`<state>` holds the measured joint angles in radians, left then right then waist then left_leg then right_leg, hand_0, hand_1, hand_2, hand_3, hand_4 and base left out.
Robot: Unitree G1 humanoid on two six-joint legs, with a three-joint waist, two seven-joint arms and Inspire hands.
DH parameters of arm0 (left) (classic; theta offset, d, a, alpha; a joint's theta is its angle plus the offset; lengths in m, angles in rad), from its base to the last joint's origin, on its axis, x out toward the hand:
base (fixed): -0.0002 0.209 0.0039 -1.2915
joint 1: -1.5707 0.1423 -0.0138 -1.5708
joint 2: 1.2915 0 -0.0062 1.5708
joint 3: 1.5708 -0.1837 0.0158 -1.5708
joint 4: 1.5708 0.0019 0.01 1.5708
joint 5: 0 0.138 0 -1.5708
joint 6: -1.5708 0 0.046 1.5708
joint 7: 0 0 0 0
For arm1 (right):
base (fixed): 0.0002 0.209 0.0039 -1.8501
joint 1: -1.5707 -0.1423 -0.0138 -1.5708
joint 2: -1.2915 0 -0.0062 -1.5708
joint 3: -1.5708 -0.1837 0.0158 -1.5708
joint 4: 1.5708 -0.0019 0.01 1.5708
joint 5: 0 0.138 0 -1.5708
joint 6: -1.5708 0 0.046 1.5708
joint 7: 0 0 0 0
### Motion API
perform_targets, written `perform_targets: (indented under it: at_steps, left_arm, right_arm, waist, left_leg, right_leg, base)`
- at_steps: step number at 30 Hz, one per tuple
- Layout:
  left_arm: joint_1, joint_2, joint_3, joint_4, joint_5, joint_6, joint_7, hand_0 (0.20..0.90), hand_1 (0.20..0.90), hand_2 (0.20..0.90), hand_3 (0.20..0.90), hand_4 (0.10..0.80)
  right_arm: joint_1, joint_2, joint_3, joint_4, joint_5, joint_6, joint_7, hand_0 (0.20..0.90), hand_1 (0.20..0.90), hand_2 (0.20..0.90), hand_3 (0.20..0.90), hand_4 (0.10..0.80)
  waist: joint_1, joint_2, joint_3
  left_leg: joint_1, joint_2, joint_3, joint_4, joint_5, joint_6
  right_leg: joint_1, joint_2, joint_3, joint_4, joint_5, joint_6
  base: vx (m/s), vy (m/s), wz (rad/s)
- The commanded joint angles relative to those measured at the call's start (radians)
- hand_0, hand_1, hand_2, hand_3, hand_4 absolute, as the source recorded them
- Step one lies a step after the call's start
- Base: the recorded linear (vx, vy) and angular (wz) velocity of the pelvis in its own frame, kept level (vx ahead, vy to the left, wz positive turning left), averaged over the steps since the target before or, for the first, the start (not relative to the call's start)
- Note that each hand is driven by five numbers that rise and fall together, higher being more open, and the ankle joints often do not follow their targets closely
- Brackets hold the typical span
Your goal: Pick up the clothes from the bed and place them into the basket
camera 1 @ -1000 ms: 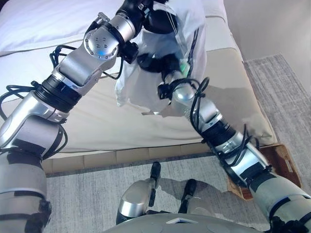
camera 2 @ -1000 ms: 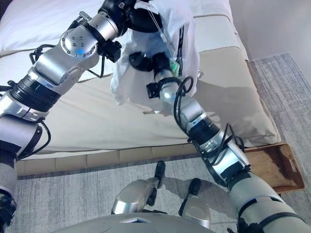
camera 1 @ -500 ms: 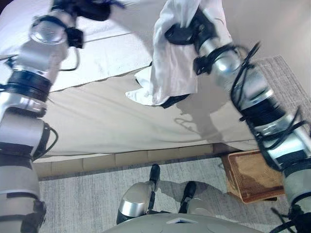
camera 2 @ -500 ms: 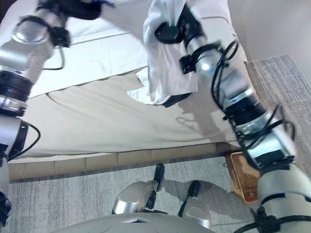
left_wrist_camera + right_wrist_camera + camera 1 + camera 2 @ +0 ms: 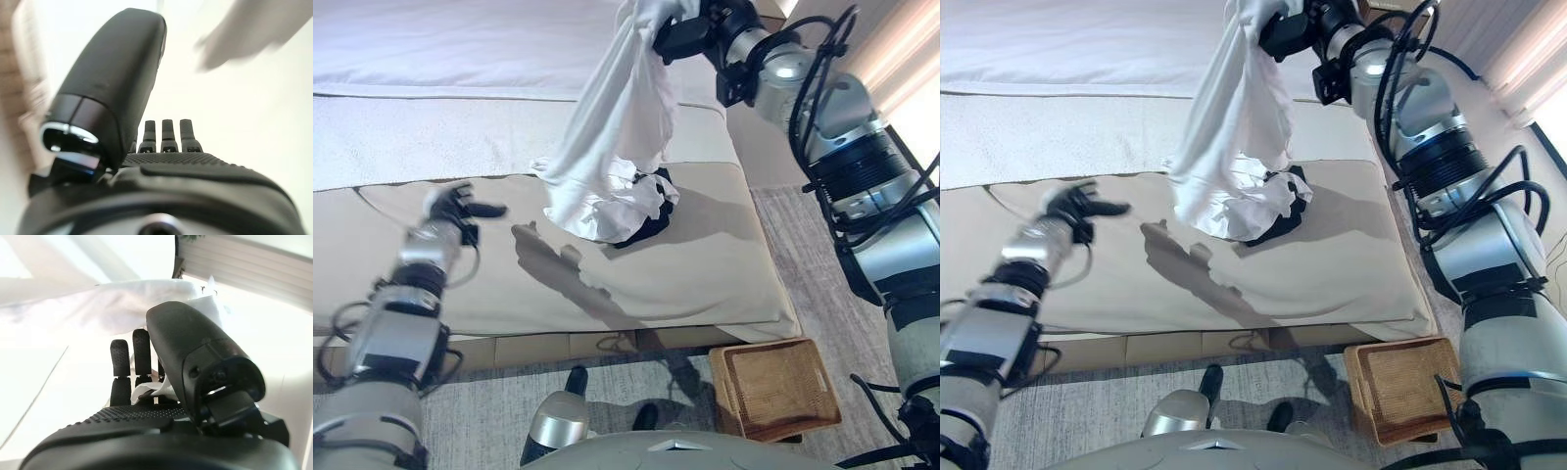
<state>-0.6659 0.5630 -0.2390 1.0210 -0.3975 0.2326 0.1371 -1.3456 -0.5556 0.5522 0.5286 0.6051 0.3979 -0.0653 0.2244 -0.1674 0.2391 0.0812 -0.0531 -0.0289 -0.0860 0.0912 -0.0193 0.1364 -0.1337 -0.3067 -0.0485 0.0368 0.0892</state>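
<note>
A white garment (image 5: pixel 617 137) hangs from my right hand (image 5: pixel 690 29), which is shut on its top, high over the bed. Other white and dark cloth still bunches on the beige bedspread (image 5: pixel 705 264). The right wrist view shows white cloth (image 5: pixel 151 308) pinched between thumb and fingers. My left hand (image 5: pixel 455 206) is low at the left over the bedspread, fingers spread and holding nothing. A brown wicker basket (image 5: pixel 773 387) stands on the floor by the bed's near right corner.
White bedding (image 5: pixel 440 59) covers the far part of the bed. A grey rug (image 5: pixel 480 421) lies before the bed. A pale curtain (image 5: pixel 911 69) hangs at the far right.
The view has swung to the right. My left hand has let go and dropped low at the left. My right hand alone has raised the garment higher, to the right.
</note>
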Motion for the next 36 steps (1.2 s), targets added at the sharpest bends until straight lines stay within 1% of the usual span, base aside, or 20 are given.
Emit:
perform_targets:
  at_steps: [1,3,5,7,8,11,14,19,21,22,23,25,26,27,29,30,31,33,35,36]
  left_arm:
    - [-0.016,0.021,-0.059,-0.12,0.068,-0.147,0.025,0.9,0.9,0.9,0.9,0.8]
    - [0.024,0.0,-0.069,-0.158,0.092,-0.148,0.025,0.9,0.9,0.9,0.9,0.8]
    - [0.078,-0.027,-0.076,-0.185,0.097,-0.158,0.036,0.9,0.9,0.9,0.9,0.8]
    - [0.144,-0.046,-0.085,-0.214,0.091,-0.176,0.044,0.9,0.9,0.9,0.9,0.8]
    - [0.172,-0.058,-0.088,-0.226,0.116,-0.176,0.043,0.9,0.9,0.9,0.9,0.8]
    - [0.234,-0.076,-0.102,-0.251,0.132,-0.19,0.055,0.9,0.9,0.9,0.9,0.8]
    - [0.303,-0.074,-0.1,-0.26,0.143,-0.203,0.041,0.9,0.9,0.9,0.9,0.8]
    - [0.413,-0.053,-0.115,-0.245,0.207,-0.238,0.005,0.9,0.9,0.9,0.9,0.8]
    - [0.452,-0.038,-0.131,-0.214,0.263,-0.257,-0.032,0.9,0.9,0.9,0.9,0.8]
    - [0.462,-0.034,-0.14,-0.196,0.3,-0.257,-0.07,0.9,0.9,0.9,0.9,0.8]
    - [0.479,-0.037,-0.158,-0.163,0.321,-0.27,-0.085,0.9,0.9,0.9,0.9,0.8]
    - [0.504,-0.044,-0.165,-0.121,0.327,-0.266,-0.14,0.9,0.9,0.9,0.9,0.8]
    - [0.522,-0.051,-0.168,-0.089,0.325,-0.285,-0.151,0.9,0.9,0.9,0.9,0.8]
    - [0.534,-0.056,-0.167,-0.076,0.307,-0.282,-0.149,0.9,0.9,0.9,0.9,0.8]
    - [0.582,-0.08,-0.132,0.007,0.253,-0.291,-0.172,0.9,0.9,0.9,0.9,0.8]
    - [0.604,-0.09,-0.103,0.036,0.202,-0.281,-0.152,0.9,0.9,0.9,0.9,0.8]
    - [0.623,-0.097,-0.054,0.072,0.172,-0.261,-0.152,0.9,0.9,0.9,0.9,0.8]
    - [0.643,-0.1,-0.004,0.128,0.198,-0.245,-0.161,0.9,0.9,0.9,0.9,0.8]
    - [0.658,-0.097,0.022,0.181,0.255,-0.242,-0.167,0.9,0.9,0.9,0.9,0.8]
    - [0.663,-0.096,0.024,0.203,0.293,-0.234,-0.175,0.9,0.9,0.9,0.9,0.8]
  right_arm:
    - [-0.091,-0.028,-0.024,0.002,-0.064,-0.191,-0.179,0.3,0.3,0.3,0.2,0.1]
    - [-0.114,-0.047,-0.038,0.01,-0.082,-0.195,-0.247,0.3,0.3,0.3,0.2,0.1]
    - [-0.147,-0.088,-0.044,0.039,-0.085,-0.2,-0.312,0.3,0.3,0.3,0.2,0.1]
    - [-0.181,-0.127,-0.048,0.064,-0.094,-0.195,-0.353,0.3,0.3,0.3,0.2,0.1]
    - [-0.195,-0.14,-0.045,0.078,-0.091,-0.202,-0.366,0.3,0.3,0.3,0.2,0.1]
    - [-0.227,-0.18,-0.026,0.103,-0.068,-0.224,-0.396,0.3,0.3,0.3,0.2,0.1]
    - [-0.263,-0.227,-0.022,0.118,-0.09,-0.225,-0.45,0.3,0.3,0.3,0.2,0.1]
    - [-0.367,-0.332,0.039,0.188,-0.122,-0.179,-0.454,0.3,0.3,0.3,0.2,0.1]
    - [-0.421,-0.399,0.065,0.217,-0.08,-0.178,-0.445,0.3,0.3,0.3,0.2,0.1]
    - [-0.43,-0.418,0.068,0.224,-0.065,-0.176,-0.436,0.3,0.3,0.3,0.2,0.1]
    - [-0.432,-0.458,0.076,0.223,-0.055,-0.18,-0.421,0.3,0.3,0.3,0.2,0.1]
    - [-0.424,-0.493,0.079,0.211,-0.028,-0.182,-0.415,0.3,0.3,0.3,0.2,0.1]
    - [-0.41,-0.515,0.074,0.205,-0.019,-0.195,-0.408,0.3,0.3,0.3,0.2,0.1]
    - [-0.402,-0.529,0.07,0.202,-0.014,-0.201,-0.398,0.3,0.3,0.3,0.2,0.1]
    - [-0.336,-0.586,0.026,0.181,-0.001,-0.246,-0.38,0.3,0.3,0.3,0.2,0.1]
    - [-0.308,-0.611,0.004,0.175,0.006,-0.261,-0.359,0.3,0.3,0.3,0.2,0.1]
    - [-0.279,-0.641,-0.019,0.158,0.006,-0.262,-0.344,0.3,0.3,0.3,0.2,0.1]
    - [-0.247,-0.677,-0.047,0.143,0.011,-0.25,-0.317,0.3,0.3,0.3,0.2,0.1]
    - [-0.228,-0.7,-0.054,0.144,0.036,-0.233,-0.284,0.3,0.3,0.3,0.2,0.1]
    - [-0.212,-0.714,-0.049,0.151,0.036,-0.209,-0.235,0.3,0.3,0.3,0.2,0.1]
  waist:
    - [0.007,0.0,-0.112]
    - [0.017,-0.003,-0.096]
    - [0.024,-0.005,-0.089]
    - [0.027,-0.006,-0.093]
    - [0.027,-0.005,-0.095]
    - [0.025,0.001,-0.102]
    - [0.024,0.009,-0.115]
    - [0.018,0.002,-0.134]
    - [0.0,-0.006,-0.144]
    - [-0.008,-0.007,-0.145]
    - [-0.025,-0.007,-0.15]
    - [-0.048,-0.004,-0.154]
    - [-0.06,0.002,-0.156]
    - [-0.065,0.005,-0.159]
    - [-0.091,0.022,-0.163]
    - [-0.098,0.028,-0.165]
    - [-0.107,0.034,-0.165]
    - [-0.117,0.035,-0.168]
    - [-0.129,0.033,-0.17]
    - [-0.143,0.035,-0.17]
  left_leg:
    - [-0.028,0.006,-0.074,0.01,-0.098,0.058]
    - [-0.032,0.007,-0.076,0.013,-0.098,0.06]
    - [-0.025,0.008,-0.077,0.015,-0.099,0.061]
    - [-0.014,0.008,-0.075,0.016,-0.102,0.062]
    - [-0.006,0.008,-0.075,0.018,-0.105,0.063]
    - [0.016,0.008,-0.07,0.015,-0.109,0.065]
    - [0.036,0.007,-0.063,0.011,-0.115,0.063]
    - [0.047,0.01,-0.048,0.008,-0.118,0.063]
    - [0.05,0.01,-0.037,0.004,-0.12,0.064]
    - [0.055,0.01,-0.03,0.004,-0.127,0.064]
    - [0.052,0.012,-0.019,0.001,-0.121,0.065]
    - [0.057,0.015,-0.005,0.0,-0.123,0.067]
    - [0.058,0.019,0.006,0.0,-0.123,0.067]
    - [0.058,0.022,0.013,0.0,-0.124,0.068]
    - [0.06,0.027,0.041,0.0,-0.129,0.068]
    - [0.06,0.028,0.051,-0.001,-0.131,0.068]
    - [0.06,0.028,0.06,-0.001,-0.133,0.067]
    - [0.056,0.029,0.07,-0.001,-0.133,0.063]
    - [0.052,0.032,0.083,-0.001,-0.133,0.057]
    - [0.048,0.034,0.093,-0.001,-0.134,0.053]
  right_leg:
    - [-0.043,-0.022,0.014,0.12,-0.006,0.025]
    - [-0.047,-0.022,0.01,0.126,-0.008,0.023]
    - [-0.041,-0.023,0.005,0.128,-0.013,0.023]
    - [-0.036,-0.027,0.0,0.137,-0.011,0.026]
    - [-0.034,-0.028,0.0,0.143,-0.013,0.026]
    - [-0.025,-0.032,-0.001,0.151,-0.016,0.025]
    - [-0.014,-0.037,-0.006,0.154,-0.021,0.027]
    - [-0.01,-0.034,-0.005,0.16,-0.025,0.029]
    - [-0.019,-0.033,0.001,0.175,-0.018,0.035]
    - [-0.021,-0.033,0.007,0.188,-0.022,0.038]
    - [-0.033,-0.033,0.015,0.196,-0.011,0.04]
    - [-0.046,-0.033,0.03,0.213,-0.007,0.042]
    - [-0.05,-0.029,0.036,0.217,-0.016,0.04]
    - [-0.052,-0.026,0.041,0.218,-0.02,0.038]
    - [-0.054,-0.017,0.057,0.211,-0.035,0.035]
    - [-0.052,-0.012,0.064,0.203,-0.041,0.034]
    - [-0.05,-0.008,0.069,0.193,-0.048,0.032]
    - [-0.047,-0.002,0.076,0.174,-0.054,0.027]
    - [-0.048,0.006,0.087,0.151,-0.054,0.021]
    - [-0.05,0.012,0.1,0.131,-0.053,0.018]
  base:
    - [-0.142,-0.019,-0.18]
    - [-0.085,0.008,-0.07]
    - [0.005,0.033,0.06]
    - [0.043,0.057,-0.02]
    - [0.063,0.083,-0.05]
    - [0.058,0.081,-0.03]
    - [0.023,0.06,-0.05]
    - [-0.02,-0.01,-0.08]
    - [-0.07,-0.061,0.0]
    - [-0.108,-0.092,0.01]
    - [-0.095,-0.095,-0.02]
    - [-0.092,-0.083,-0.12]
    - [-0.084,-0.076,-0.2]
    - [-0.144,-0.106,-0.29]
    - [-0.146,-0.117,-0.44]
    - [-0.13,-0.122,-0.58]
    - [-0.144,-0.142,-0.57]
    - [-0.133,-0.155,-0.42]
    - [-0.158,-0.208,-0.47]
    - [-0.186,-0.252,-0.45]
